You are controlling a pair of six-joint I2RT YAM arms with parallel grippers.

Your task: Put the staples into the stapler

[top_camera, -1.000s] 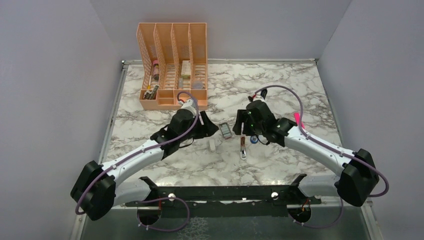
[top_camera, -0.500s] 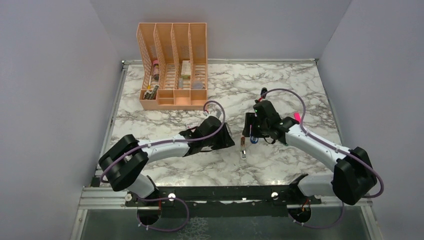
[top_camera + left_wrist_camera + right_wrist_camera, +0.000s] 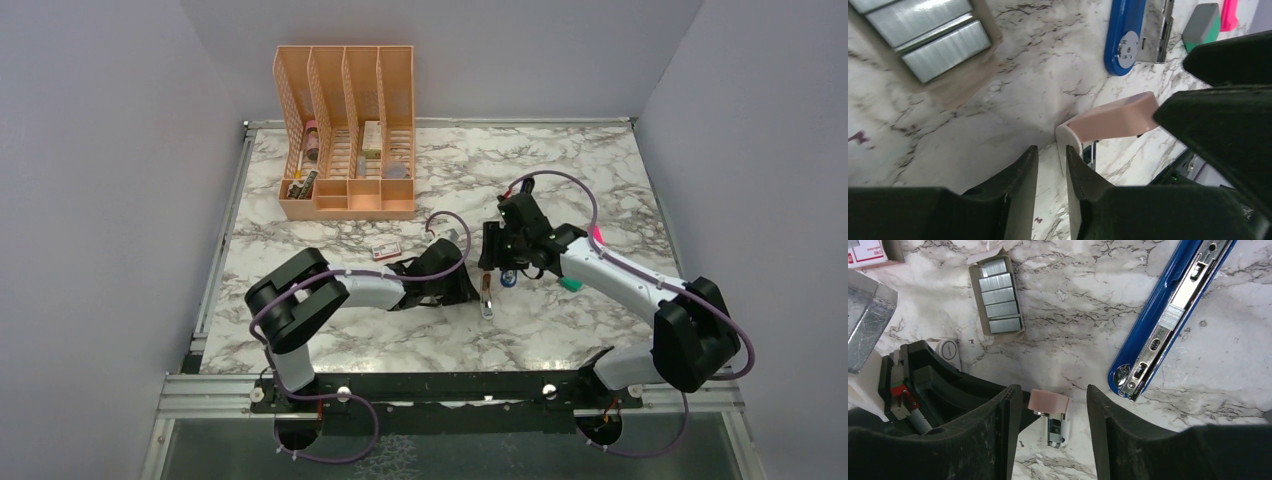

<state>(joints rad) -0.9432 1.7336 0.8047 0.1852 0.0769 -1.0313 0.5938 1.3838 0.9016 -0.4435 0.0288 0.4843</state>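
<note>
The staples (image 3: 996,295) are lying in their open tray (image 3: 976,300), up and left of my right gripper (image 3: 1053,392), whose fingers are standing wide with a pink-topped piece (image 3: 1049,401) showing between them. The stapler (image 3: 1173,310) is lying open, slanting away to its right. I'm judging my left gripper (image 3: 1049,167), fingers narrow and empty, nearer the staples.

We look down on a white bench (image 3: 560,160) veined with grey marble, edged by a metal rim (image 3: 225,250). Plain pale grey walls (image 3: 100,150) close it on three sides. The light is soft and even. A peach rack (image 3: 395,80) stands at the back.
</note>
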